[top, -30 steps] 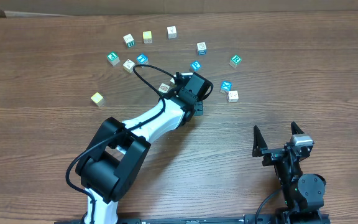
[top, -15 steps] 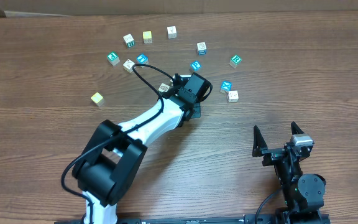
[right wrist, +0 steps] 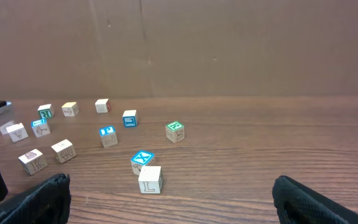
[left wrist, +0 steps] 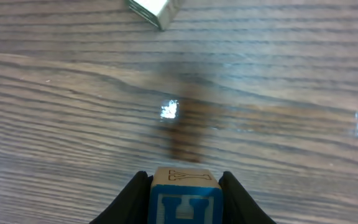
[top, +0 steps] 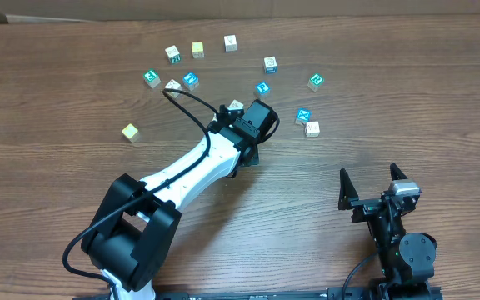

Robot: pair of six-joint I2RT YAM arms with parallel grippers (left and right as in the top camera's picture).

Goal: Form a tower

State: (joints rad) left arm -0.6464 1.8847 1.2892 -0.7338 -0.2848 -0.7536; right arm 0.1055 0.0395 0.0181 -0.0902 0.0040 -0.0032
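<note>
My left gripper (left wrist: 185, 190) is shut on a small wooden cube (left wrist: 185, 200) with a blue letter face and a pale top marked Y. It is held just above the wood table (left wrist: 260, 124). In the overhead view the left gripper (top: 252, 125) covers that cube, and a pale cube (top: 236, 106) lies right beside it. The tower is out of view: every cube I see lies singly. My right gripper (top: 371, 179) stands open near the front right, its jaws (right wrist: 176, 208) wide apart with nothing between them.
Several loose cubes lie in an arc across the far half of the table. Among them are a blue X cube (right wrist: 142, 160) with a white L cube (right wrist: 150, 179) beside it, a green cube (top: 316, 81) and a yellowish cube (top: 130, 132). Another pale cube (left wrist: 154, 7) lies ahead of the left gripper.
The left jaws have closed onto the blue-faced cube. The left arm's elbow has swung left and its wrist has edged slightly back-left. The right arm has not moved.
</note>
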